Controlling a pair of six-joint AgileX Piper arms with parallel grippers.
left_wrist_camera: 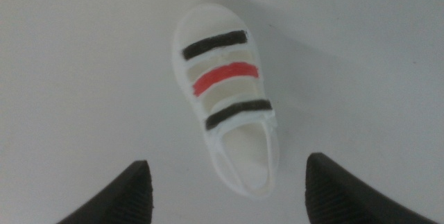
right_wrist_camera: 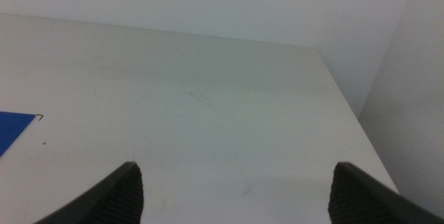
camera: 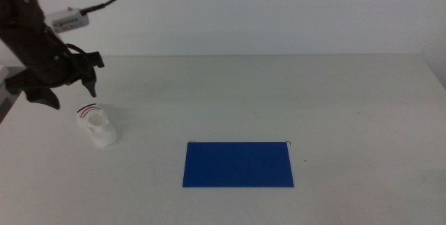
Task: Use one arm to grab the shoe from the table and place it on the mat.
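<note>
Item 1, nearest the camera: mat [camera: 238, 164], flat dark blue rectangle lying on the white counter [camera: 279, 99], slightly right of centre, nothing on it. One corner of it also shows in the right wrist view [right_wrist_camera: 12, 130].

Item 2: shoe [camera: 97, 125], small, white, chunky-soled, with two black straps and one red strap. It rests on the counter well to the left of the mat, apart from it, and nothing touches it.

Item 3: left arm [camera: 31, 40], dark, entering from the left. Its left end effector [camera: 70, 89] hangs just above and behind the shoe, jaws spread wide. In the left wrist view the shoe [left_wrist_camera: 227, 99] lies between the two jaws, clear of both.

Item 4: right end effector [right_wrist_camera: 236, 193], out of the middle view, jaws spread, over bare counter at the front right.
</note>
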